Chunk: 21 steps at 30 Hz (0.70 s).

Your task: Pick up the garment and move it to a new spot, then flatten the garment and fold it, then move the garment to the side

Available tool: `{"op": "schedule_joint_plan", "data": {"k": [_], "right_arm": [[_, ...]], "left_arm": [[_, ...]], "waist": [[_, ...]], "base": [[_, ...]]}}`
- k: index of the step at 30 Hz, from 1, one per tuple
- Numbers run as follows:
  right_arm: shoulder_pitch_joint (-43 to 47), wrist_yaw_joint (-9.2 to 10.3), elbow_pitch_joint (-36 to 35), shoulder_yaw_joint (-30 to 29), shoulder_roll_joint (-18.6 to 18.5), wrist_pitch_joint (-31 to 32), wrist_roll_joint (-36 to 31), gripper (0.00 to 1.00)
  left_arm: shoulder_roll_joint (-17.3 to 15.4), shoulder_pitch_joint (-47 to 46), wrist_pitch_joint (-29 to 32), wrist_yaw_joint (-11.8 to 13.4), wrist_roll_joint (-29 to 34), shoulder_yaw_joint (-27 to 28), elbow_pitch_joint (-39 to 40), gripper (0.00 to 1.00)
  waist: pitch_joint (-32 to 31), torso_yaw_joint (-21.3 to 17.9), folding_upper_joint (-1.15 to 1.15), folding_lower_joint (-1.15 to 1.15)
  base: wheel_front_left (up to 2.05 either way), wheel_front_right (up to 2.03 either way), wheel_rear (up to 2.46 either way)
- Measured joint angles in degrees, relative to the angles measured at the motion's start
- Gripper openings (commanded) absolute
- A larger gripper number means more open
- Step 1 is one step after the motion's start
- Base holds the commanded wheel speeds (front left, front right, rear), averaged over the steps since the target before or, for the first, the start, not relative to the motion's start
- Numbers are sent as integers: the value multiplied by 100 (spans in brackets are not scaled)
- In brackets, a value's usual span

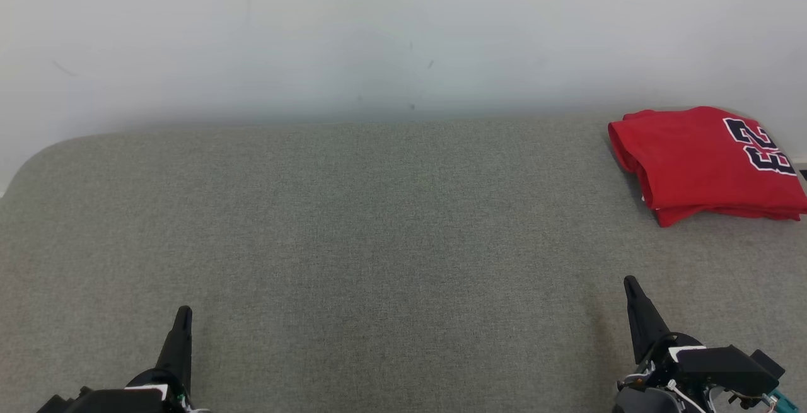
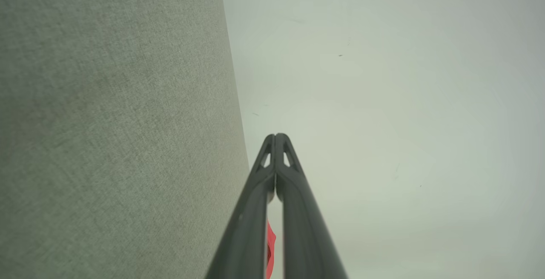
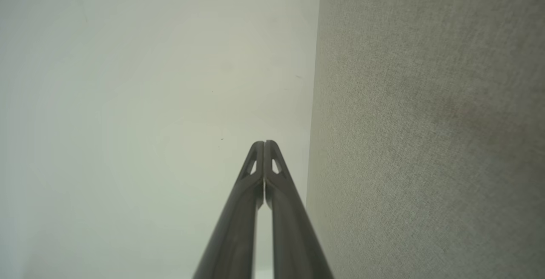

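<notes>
Nearest the robot, the left pincer (image 1: pixel 183 313) and the right pincer (image 1: pixel 631 284) sit low at the near corners of the grey fabric surface (image 1: pixel 378 243). Each has its fingers pressed together on nothing, likely a parked pose, since no cloth lies within reach. Farther off, the red garment (image 1: pixel 703 164) lies as a neat folded stack at the far right edge, well apart from both, which suggests the folding and the move aside are done. Behind it rises a pale wall (image 1: pixel 378 34).
</notes>
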<state>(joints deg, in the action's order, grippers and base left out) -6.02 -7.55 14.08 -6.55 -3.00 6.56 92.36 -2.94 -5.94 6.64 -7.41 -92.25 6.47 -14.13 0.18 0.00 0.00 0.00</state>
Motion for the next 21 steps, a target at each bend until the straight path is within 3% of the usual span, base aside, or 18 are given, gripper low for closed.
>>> {"op": "schedule_joint_plan", "data": {"k": [21], "right_arm": [[-5,0,-2,-1,2,1,0,0]], "left_arm": [[1,-4,0,-1,-3,-1,1,0]], "waist": [[0,0,0,0]], "base": [[0,0,0]]}}
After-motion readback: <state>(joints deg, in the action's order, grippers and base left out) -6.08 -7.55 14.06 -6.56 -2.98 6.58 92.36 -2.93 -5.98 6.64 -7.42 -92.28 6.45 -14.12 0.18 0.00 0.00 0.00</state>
